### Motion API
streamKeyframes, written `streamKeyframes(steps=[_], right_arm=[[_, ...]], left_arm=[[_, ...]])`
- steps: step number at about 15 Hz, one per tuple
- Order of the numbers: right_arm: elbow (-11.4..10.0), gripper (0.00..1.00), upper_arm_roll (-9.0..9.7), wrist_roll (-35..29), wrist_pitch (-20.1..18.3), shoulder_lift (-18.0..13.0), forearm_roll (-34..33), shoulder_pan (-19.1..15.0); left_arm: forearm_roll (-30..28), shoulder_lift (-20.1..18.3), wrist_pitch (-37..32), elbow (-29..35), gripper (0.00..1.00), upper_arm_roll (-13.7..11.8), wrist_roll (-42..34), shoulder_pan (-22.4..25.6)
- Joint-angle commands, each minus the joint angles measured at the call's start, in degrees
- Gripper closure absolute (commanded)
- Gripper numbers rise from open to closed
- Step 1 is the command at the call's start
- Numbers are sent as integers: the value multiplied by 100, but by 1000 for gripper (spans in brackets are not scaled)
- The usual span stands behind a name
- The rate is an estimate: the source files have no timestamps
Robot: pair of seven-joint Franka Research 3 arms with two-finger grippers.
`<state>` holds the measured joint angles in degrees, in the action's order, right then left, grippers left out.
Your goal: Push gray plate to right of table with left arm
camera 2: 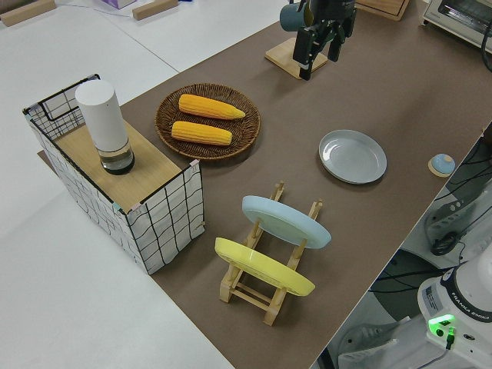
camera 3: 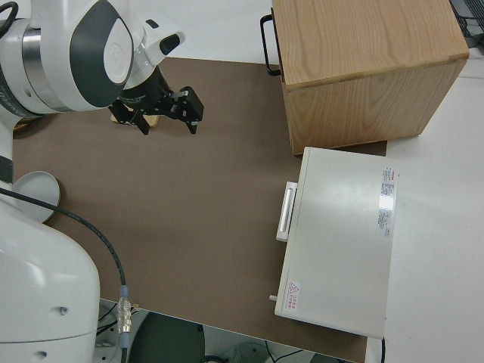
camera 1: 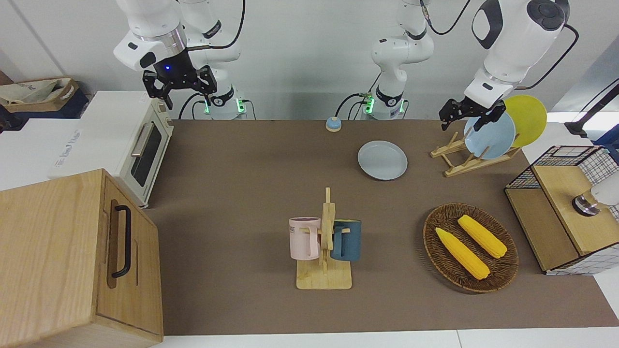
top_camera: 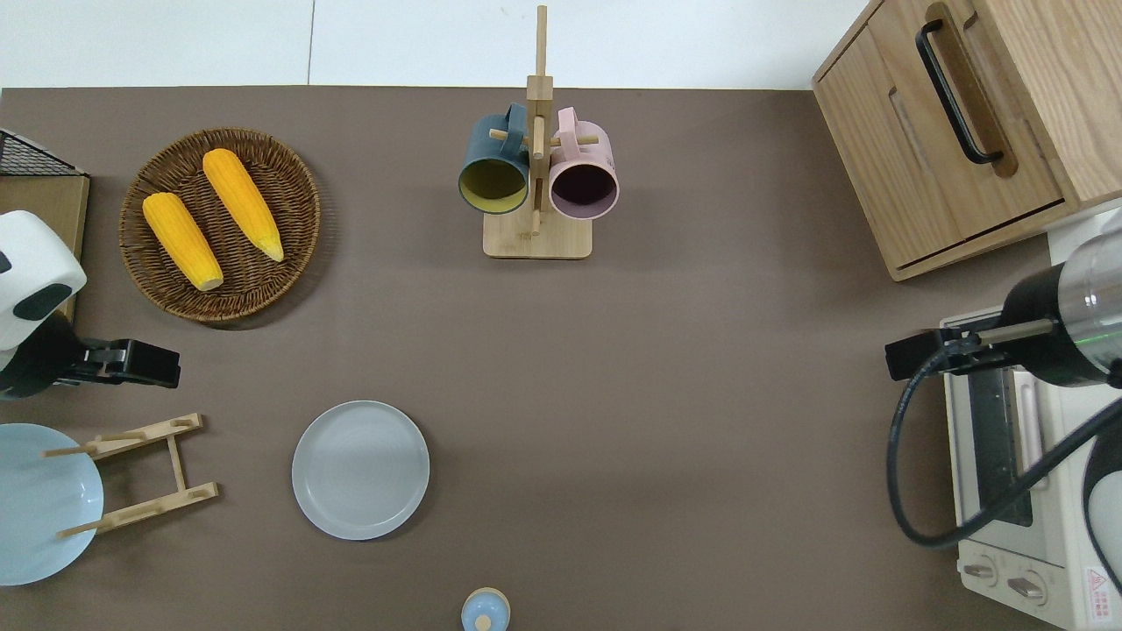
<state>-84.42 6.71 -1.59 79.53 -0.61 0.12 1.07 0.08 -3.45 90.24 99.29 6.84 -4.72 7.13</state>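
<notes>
The gray plate (camera 1: pixel 382 160) (top_camera: pixel 360 469) (camera 2: pixel 353 156) lies flat on the brown table (top_camera: pixel 684 394), close to the robots' edge and toward the left arm's end. My left gripper (camera 1: pixel 468 119) (top_camera: pixel 158 365) (camera 2: pixel 319 44) hangs open and empty in the air. From overhead it is over bare mat between the wicker basket and the wooden plate rack, well apart from the gray plate. The right arm is parked with its gripper (camera 1: pixel 186 92) (camera 3: pixel 168 121) open.
A plate rack (top_camera: pixel 102 447) holds a sky-blue plate (camera 1: pixel 491 135) and a yellow plate (camera 1: pixel 529 118). A wicker basket (top_camera: pixel 298 188) with two corn cobs, a mug tree (top_camera: pixel 536 184), a wooden cabinet (top_camera: pixel 964 123), a toaster oven (camera 1: pixel 145 150), a wire crate (camera 2: pixel 165 211) and a small blue bell (camera 1: pixel 333 124) also stand here.
</notes>
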Motion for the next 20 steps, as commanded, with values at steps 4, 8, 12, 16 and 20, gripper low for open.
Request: streamKeyframes(steps=[4,8,12,16,20], right_arm=[[22,17,85,1,-69,-36,59,-116],[22,17,85,-8,-69,-36,59,-116],[22,17,85,1,-69,-36,59,-116],[22,17,85,-8,-69,-36,59,-116],[22,17,85,-8,-69,-36,59,-116]], left_arm=[[-52,-103,-6,187,7,-7,-82,16],[-78,-226,3,520,7,-7,-82,7],[-149,-585,492,1292,7,2,-82,16],[-333,-902,1135,2155,9,-25,-82,16],[-342,-1192,1601,2857,9,-25,-82,-19]])
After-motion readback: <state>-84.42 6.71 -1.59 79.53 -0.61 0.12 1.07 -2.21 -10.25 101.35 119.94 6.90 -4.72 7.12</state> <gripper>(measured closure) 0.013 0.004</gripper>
